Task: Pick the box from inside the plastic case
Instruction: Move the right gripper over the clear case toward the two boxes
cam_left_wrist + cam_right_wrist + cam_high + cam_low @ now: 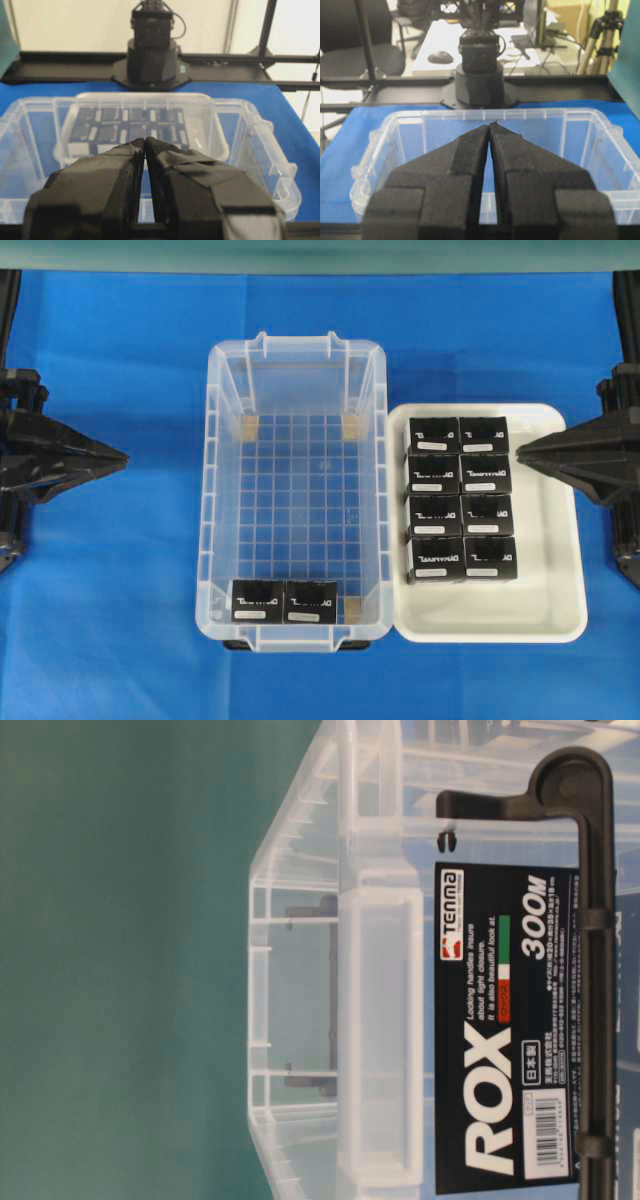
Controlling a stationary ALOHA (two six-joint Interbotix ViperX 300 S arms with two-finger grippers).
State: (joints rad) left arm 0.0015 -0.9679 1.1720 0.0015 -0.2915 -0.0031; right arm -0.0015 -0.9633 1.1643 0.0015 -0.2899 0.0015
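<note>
Blue cloth point(120, 620) covers the table, and the clear case point(225, 440) sits at its middle, long side running away from the overhead camera. Two black boxes lie side by side against the case's near wall: the left box point(256, 601) and the right box point(311, 601), touching each other, each with a white strip on top. The rest of the grid floor is bare but for three small tan blocks in the corners.

Just right of the case, touching its rim, is a white tray point(560, 570) with eight more boxes point(460, 498) packed in two columns of four toward its far end.

Both arms are well back from the case at the table's edges. The left gripper point(122, 454) points inward from the left, its tips apart from the case; in the left wrist view its taped fingers point(125, 165) are pressed together with nothing between them. The right gripper point(522, 451) points inward from the right, above the tray's far right rim; in its wrist view the foam fingers point(470, 155) meet at the tips, clenched on nothing.

The table-level view shows the case's end wall up close, with a black ROX label point(500, 1030).
</note>
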